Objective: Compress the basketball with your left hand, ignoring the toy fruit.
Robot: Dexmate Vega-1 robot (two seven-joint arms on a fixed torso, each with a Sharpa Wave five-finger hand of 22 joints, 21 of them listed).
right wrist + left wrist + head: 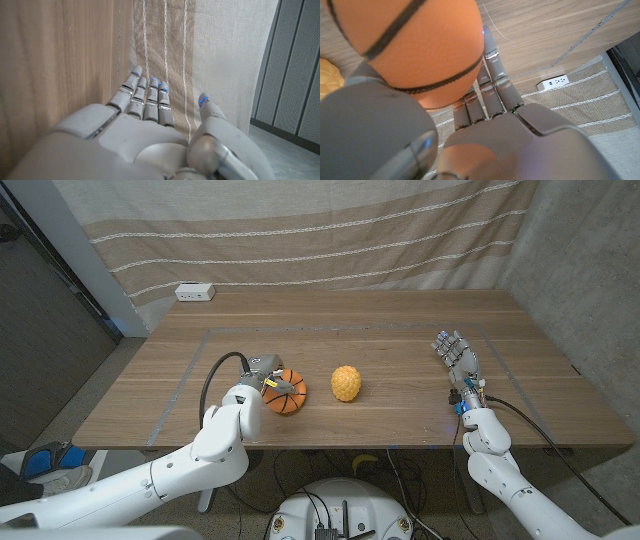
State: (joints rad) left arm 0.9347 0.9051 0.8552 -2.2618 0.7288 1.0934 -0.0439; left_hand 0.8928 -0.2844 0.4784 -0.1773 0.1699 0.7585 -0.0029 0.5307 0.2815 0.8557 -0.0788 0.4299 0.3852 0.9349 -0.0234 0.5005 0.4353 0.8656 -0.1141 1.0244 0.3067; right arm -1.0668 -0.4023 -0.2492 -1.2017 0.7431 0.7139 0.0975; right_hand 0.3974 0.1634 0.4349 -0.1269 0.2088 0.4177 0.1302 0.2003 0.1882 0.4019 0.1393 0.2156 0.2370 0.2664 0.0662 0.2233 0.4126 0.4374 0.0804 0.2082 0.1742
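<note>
Our left hand [262,383] wraps the basketball [288,393] near the table's [400,340] front edge, left of centre.
Fingers curl round the ball; a yellow toy fruit [346,383] sits just beside it. Our right hand [457,358] waits near the right edge, fingers straight, apart, holding nothing.

Orange black-lined basketball [288,392], yellow toy fruit [347,383]
</note>
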